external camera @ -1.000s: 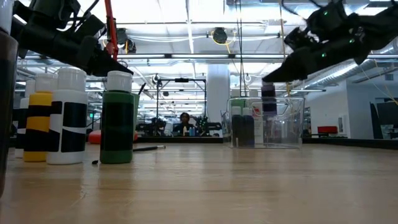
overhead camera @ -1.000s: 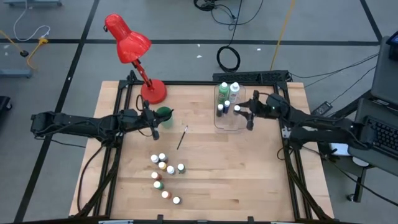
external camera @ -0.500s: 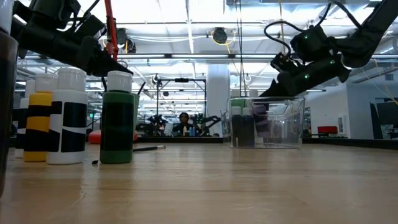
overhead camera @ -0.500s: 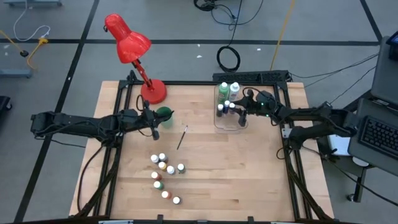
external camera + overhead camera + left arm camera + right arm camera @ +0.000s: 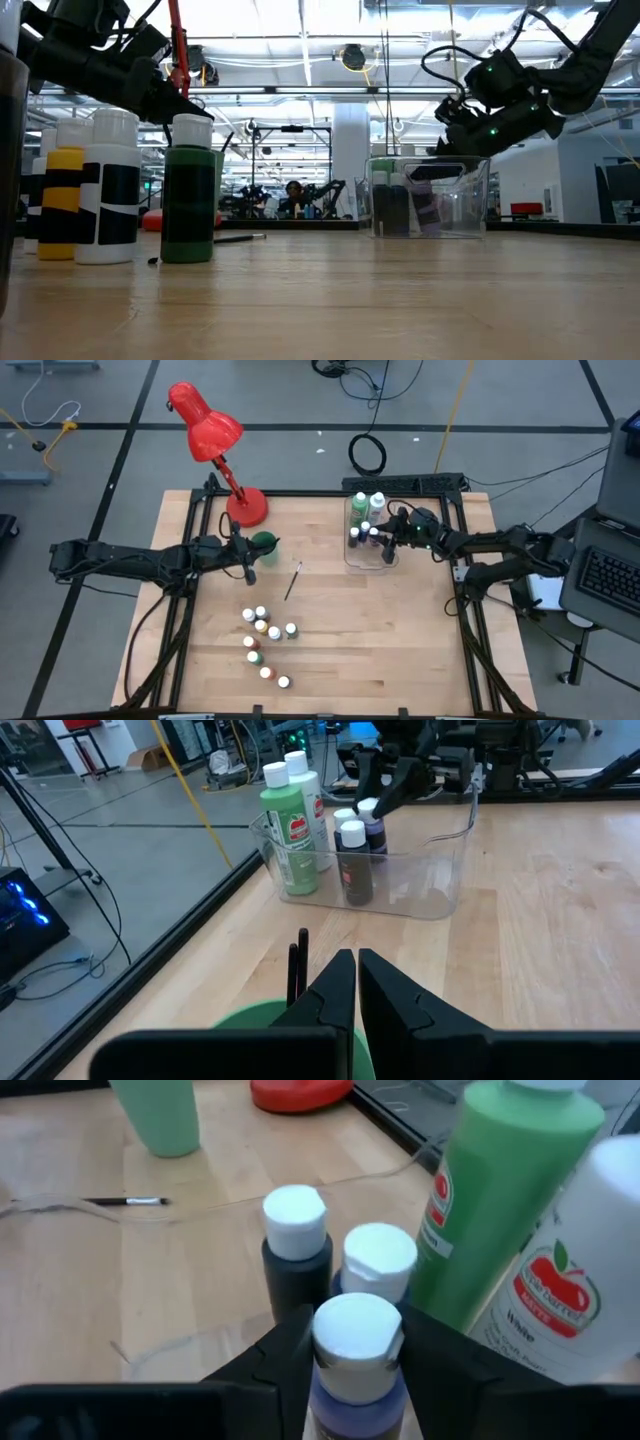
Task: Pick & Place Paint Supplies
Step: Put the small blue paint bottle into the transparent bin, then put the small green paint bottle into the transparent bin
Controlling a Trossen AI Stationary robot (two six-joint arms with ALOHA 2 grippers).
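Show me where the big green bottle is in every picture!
High view: green bottle in the bin's far-left corner.
Low view: cannot tell; dark shapes only inside the bin.
Left wrist view: at the bin's end.
Right wrist view: just past the small bottles.
Shared landmark: the bin.

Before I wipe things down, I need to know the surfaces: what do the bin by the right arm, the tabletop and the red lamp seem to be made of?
Clear rectangular bin: seemingly thin glossy plastic; bottles show through its walls. Pale tabletop: wood, apparently matte; grain lines show. Red desk lamp: smooth painted metal or plastic; cannot tell which.
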